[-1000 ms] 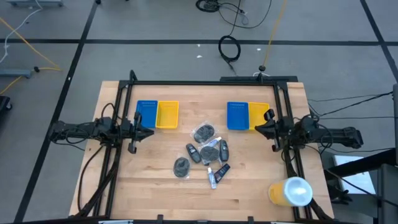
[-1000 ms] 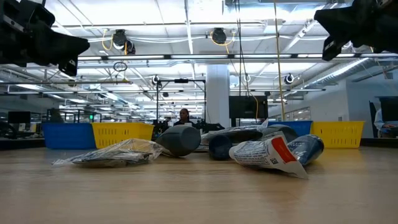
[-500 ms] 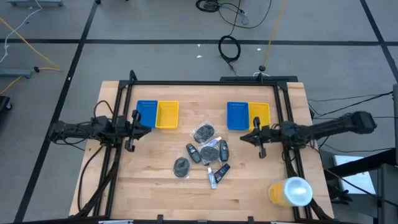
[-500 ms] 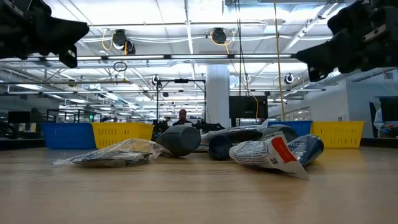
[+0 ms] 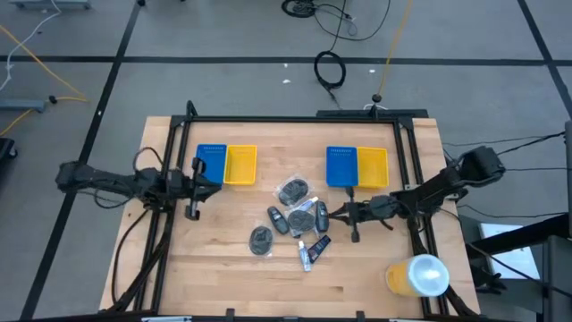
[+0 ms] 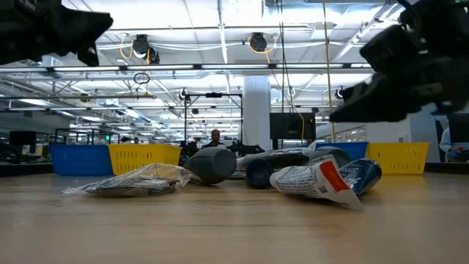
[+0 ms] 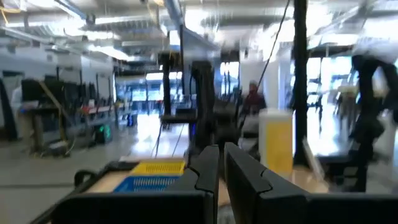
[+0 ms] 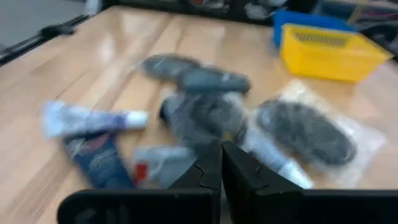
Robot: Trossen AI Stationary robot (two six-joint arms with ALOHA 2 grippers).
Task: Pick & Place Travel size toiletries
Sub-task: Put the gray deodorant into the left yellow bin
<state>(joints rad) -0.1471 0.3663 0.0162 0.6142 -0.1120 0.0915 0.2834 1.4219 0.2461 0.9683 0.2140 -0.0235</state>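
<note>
The travel size toiletries (image 5: 295,224) lie in a loose pile at the table's middle: dark grey ovals (image 8: 214,81), clear-wrapped grey discs (image 8: 308,134), a white tube (image 8: 93,118) and a dark blue tube (image 8: 96,158). My right gripper (image 5: 331,213) is shut and hangs just right of the pile, slanting slightly down, above the tabletop (image 6: 335,114). My left gripper (image 5: 211,179) is shut with nothing between its fingers. It hovers high at the table's left, beside the left trays, tipped slightly up (image 6: 99,26).
A blue and yellow tray pair (image 5: 226,165) stands at the far left, and another pair (image 5: 357,166) at the far right. A big yellow cylinder with a white top (image 5: 417,275) stands at the near right corner. Bare wood lies in front of the pile.
My right gripper has swung from the table's right edge toward the pile, sinking and tipping its fingers downward, and it stays shut. My left gripper has risen a little and tipped up. The toiletries have not moved.
</note>
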